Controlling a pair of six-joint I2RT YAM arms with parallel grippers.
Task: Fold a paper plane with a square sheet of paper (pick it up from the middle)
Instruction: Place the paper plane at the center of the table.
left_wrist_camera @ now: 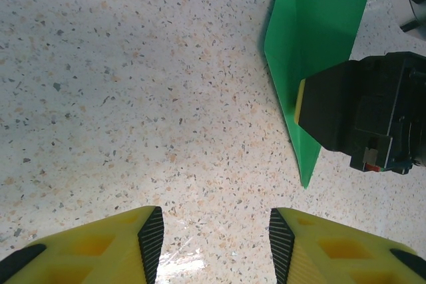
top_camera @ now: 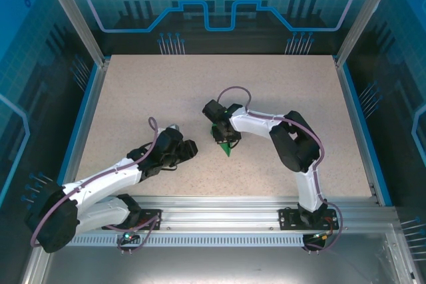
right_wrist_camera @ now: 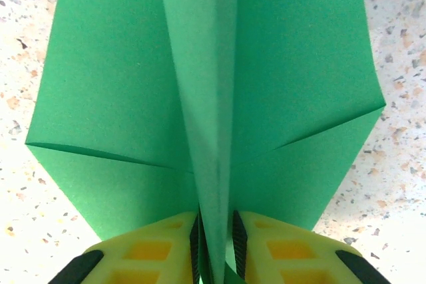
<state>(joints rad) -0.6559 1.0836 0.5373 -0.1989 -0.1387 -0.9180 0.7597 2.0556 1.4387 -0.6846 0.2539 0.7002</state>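
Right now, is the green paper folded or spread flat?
Folded. The right wrist view shows the green paper with diagonal creases and a raised centre ridge, which the right gripper straddles.

Bright even light, soft shadows, wrist views slightly soft

Left pincer (left_wrist_camera: 215, 241) parted, right pincer (right_wrist_camera: 217, 237) part open

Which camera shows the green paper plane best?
The right wrist view: the paper plane is close, its centre ridge and creases clear, between the part-open fingers of the right end effector. The top external view gives a small green tip beside that end effector; the left wrist view, one wing and the point.
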